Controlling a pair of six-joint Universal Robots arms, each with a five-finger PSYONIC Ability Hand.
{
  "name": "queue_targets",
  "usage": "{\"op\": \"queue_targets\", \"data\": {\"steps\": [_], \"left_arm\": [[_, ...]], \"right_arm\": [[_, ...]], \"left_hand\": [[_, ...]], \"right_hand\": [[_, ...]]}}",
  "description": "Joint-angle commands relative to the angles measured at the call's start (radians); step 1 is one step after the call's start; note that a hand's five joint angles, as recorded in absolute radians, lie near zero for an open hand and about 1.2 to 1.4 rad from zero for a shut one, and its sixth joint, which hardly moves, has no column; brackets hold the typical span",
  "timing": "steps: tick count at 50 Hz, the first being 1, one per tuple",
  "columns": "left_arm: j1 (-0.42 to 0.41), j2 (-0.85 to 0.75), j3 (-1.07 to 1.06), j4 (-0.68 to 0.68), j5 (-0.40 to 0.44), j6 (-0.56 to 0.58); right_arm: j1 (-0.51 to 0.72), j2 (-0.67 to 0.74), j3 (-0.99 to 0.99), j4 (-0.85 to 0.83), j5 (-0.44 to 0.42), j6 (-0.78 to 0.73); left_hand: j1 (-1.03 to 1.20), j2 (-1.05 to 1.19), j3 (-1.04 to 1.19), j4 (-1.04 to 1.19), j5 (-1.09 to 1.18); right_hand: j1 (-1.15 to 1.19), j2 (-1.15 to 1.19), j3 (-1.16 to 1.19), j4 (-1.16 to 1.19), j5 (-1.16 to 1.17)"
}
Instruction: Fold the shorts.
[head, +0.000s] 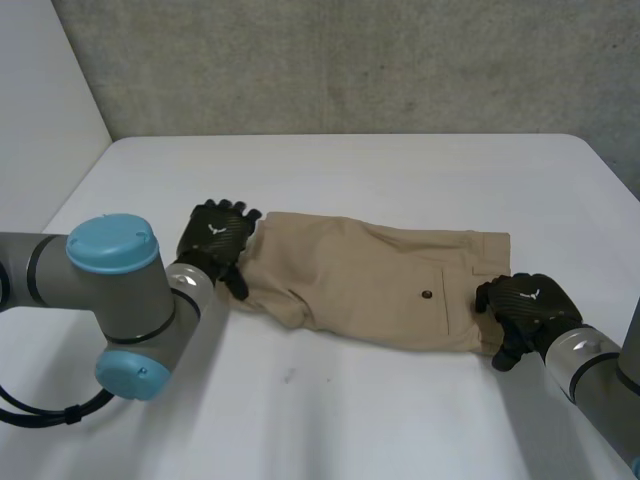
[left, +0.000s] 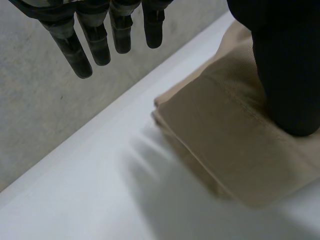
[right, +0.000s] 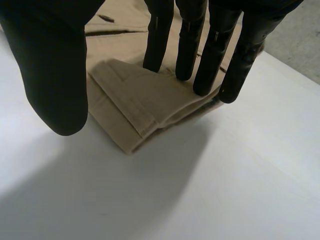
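The shorts (head: 380, 285) lie flat on the table (head: 350, 410); the left robot hand (head: 215, 238) at the hem and right robot hand (head: 525, 305) at the waistband, fingers straight, holding nothing, should pinch every layer before lifting.

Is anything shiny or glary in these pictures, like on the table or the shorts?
Head view: the white table looks matte, no bright spot, and the tan cloth shorts are evenly lit. Left wrist view: no glare on the cloth either. Right wrist view: the same, soft light.
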Motion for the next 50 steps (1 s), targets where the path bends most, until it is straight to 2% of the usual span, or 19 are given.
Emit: {"op": "queue_targets", "data": {"steps": [1,8,12,21,27,30,34,35,40,41,42,45,46,48,50], "left_arm": [[0.031,-0.024,-0.008,-0.009,-0.029,0.107],[0.025,0.001,-0.049,-0.009,-0.027,0.115],[0.019,0.082,-0.083,-0.01,-0.024,0.108],[-0.013,0.237,-0.13,-0.009,-0.023,0.103],[-0.009,0.275,-0.136,-0.01,-0.027,0.101],[-0.001,0.303,-0.155,-0.012,-0.027,0.103],[0.002,0.326,-0.175,-0.012,-0.029,0.098],[0.002,0.33,-0.179,-0.012,-0.029,0.098],[0.019,0.381,-0.219,-0.013,-0.027,0.098],[0.019,0.381,-0.219,-0.013,-0.027,0.098],[0.03,0.401,-0.233,-0.013,-0.026,0.098],[0.043,0.436,-0.256,-0.013,-0.024,0.098],[0.045,0.442,-0.259,-0.013,-0.024,0.098],[0.046,0.456,-0.265,-0.013,-0.024,0.095],[0.047,0.462,-0.27,-0.015,-0.024,0.089]], "right_arm": [[-0.001,0.036,0.006,-0.073,0.033,-0.056],[0.005,0.064,0.009,-0.147,0.055,-0.09],[0.005,0.067,0.007,-0.159,0.058,-0.09],[0.007,0.064,-0.005,-0.155,0.061,-0.073],[0.005,0.067,-0.008,-0.158,0.061,-0.058],[-0.001,0.082,-0.019,-0.156,0.065,-0.039],[-0.009,0.084,-0.026,-0.143,0.088,-0.038],[-0.035,0.078,-0.023,-0.129,0.113,-0.054],[-0.113,0.001,-0.037,-0.078,0.11,-0.122],[-0.133,-0.014,-0.045,-0.058,0.104,-0.151],[-0.191,-0.046,-0.081,0.013,0.082,-0.251],[-0.207,-0.048,-0.099,0.04,0.078,-0.286],[-0.228,-0.053,-0.184,0.128,0.056,-0.37],[-0.217,-0.056,-0.209,0.149,0.056,-0.374],[-0.139,-0.056,-0.29,0.19,0.055,-0.358]], "left_hand": [[0.04,0.031,0.021,0.029,0.014],[0.034,0.025,0.015,0.023,0.008],[0.032,0.022,0.012,0.02,0.005],[0.023,0.013,0.004,0.011,-0.004],[0.023,0.013,0.004,0.011,-0.004],[0.02,0.01,0.001,0.008,-0.007],[0.02,0.01,0.001,0.008,-0.007],[0.017,0.007,-0.002,0.005,-0.01],[0.014,0.004,-0.005,0.002,-0.013],[0.014,0.004,-0.005,0.002,-0.013],[0.014,0.004,-0.005,0.002,-0.013],[0.011,0.001,-0.008,-0.001,-0.016],[0.011,0.001,-0.008,-0.001,-0.016],[0.011,0.001,-0.008,-0.001,-0.016],[0.011,0.001,-0.008,-0.001,-0.016]], "right_hand": [[0.212,0.131,0.133,0.13,0.148],[0.388,0.306,0.308,0.306,0.324],[0.467,0.386,0.388,0.386,0.403],[0.447,0.366,0.368,0.365,0.383],[0.476,0.395,0.397,0.395,0.412],[0.924,0.842,0.844,0.842,0.86],[0.93,0.849,0.851,0.849,0.866],[0.93,0.849,0.851,0.849,0.866],[0.93,0.849,0.851,0.849,0.866],[0.93,0.849,0.851,0.849,0.866],[0.93,0.849,0.851,0.849,0.866],[0.93,0.849,0.851,0.849,0.866],[0.93,0.849,0.851,0.849,0.866],[0.93,0.849,0.851,0.849,0.866],[0.93,0.849,0.851,0.849,0.866]]}}
